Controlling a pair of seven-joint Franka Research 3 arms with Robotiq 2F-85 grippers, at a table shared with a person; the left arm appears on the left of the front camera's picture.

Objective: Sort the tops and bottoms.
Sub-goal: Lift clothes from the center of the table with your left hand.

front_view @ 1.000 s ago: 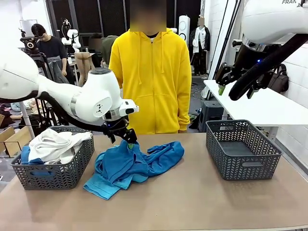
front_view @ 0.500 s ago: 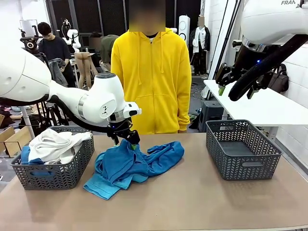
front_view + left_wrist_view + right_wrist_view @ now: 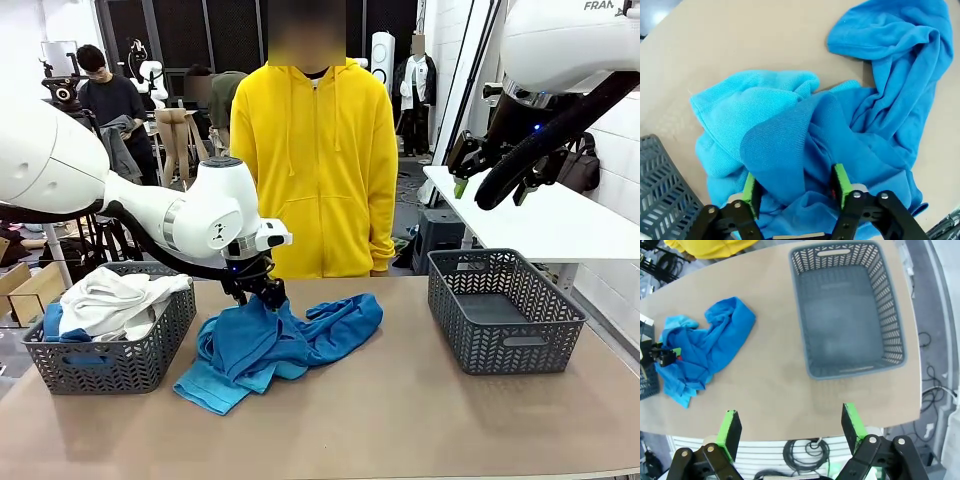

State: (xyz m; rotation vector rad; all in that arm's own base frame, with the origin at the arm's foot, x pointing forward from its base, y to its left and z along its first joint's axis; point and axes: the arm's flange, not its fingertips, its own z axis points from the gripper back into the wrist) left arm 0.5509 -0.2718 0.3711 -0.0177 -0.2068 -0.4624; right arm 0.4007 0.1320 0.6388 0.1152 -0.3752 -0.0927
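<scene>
While the royal blue garment (image 3: 275,340) is lying crumpled over the turquoise garment (image 3: 208,388) left of the table's (image 3: 400,420) middle, the heap is stretching from its near-left corner toward its far-right end. The left gripper (image 3: 268,296) is coming straight down on the heap's far edge. In the left wrist view its pads (image 3: 840,182) are standing fairly wide astride a raised fold of royal blue cloth (image 3: 805,150), with the fold running between them. Whether they are pressing it yet is hard to make out. The right gripper (image 3: 490,188) is hanging wide open, high above the empty right basket (image 3: 505,310) and well apart from the heap, so the left arm is much the nearer.

A white garment (image 3: 110,298) is lying in the left basket (image 3: 110,368), just beside the heap. The folds are hiding each garment's cut, so top and bottom are not telling apart, and cloth is burying the left fingertips in the front view.
</scene>
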